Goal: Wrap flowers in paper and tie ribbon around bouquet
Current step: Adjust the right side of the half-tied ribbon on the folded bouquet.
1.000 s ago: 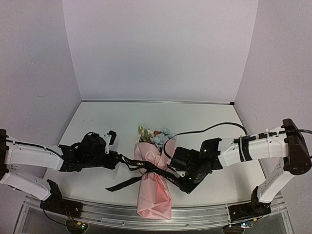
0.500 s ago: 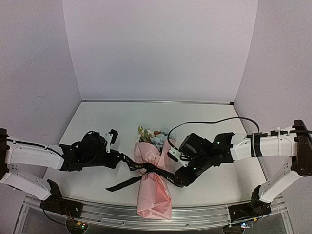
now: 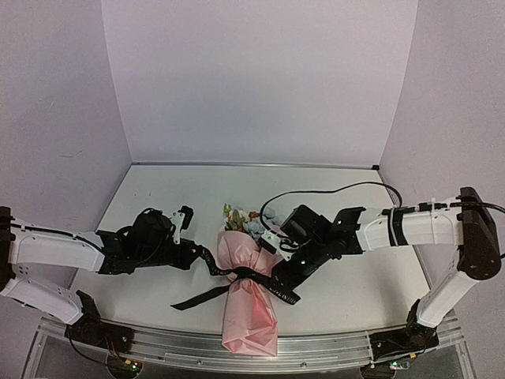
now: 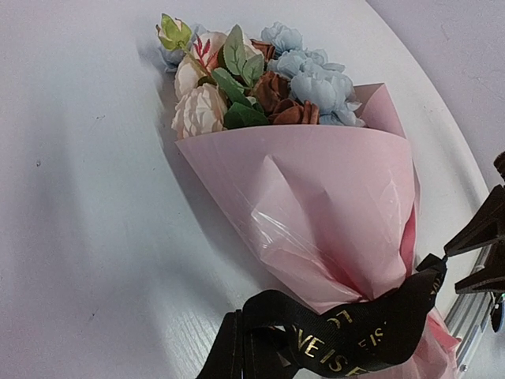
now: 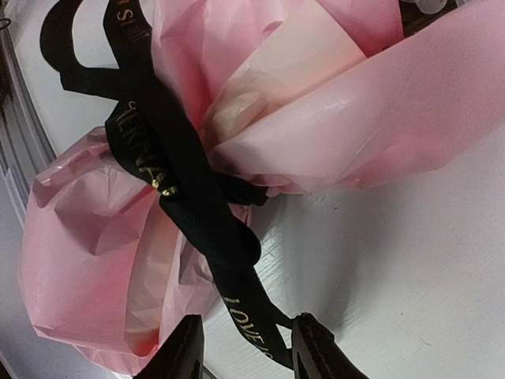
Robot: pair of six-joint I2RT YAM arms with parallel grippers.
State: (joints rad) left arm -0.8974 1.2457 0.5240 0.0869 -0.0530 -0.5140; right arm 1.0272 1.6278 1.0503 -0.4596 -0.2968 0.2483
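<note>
The bouquet (image 3: pixel 246 272) lies lengthwise at the middle of the worktop (image 3: pixel 150 197), the paper (image 3: pixel 251 324) flaring toward the near edge. Just beyond, the ribbon (image 5: pixel 177 178) crosses over itself at the waist. The wrapping looks done, and tying is the step in hand. The left end effector (image 3: pixel 194 257) is pressed together on the ribbon's left end. The right end effector (image 5: pixel 246 328) stands spread astride the right tail. Next, it likely needs to pinch that tail so both can pull outward. The flowers (image 4: pixel 260 79) poke out at the far end.
</note>
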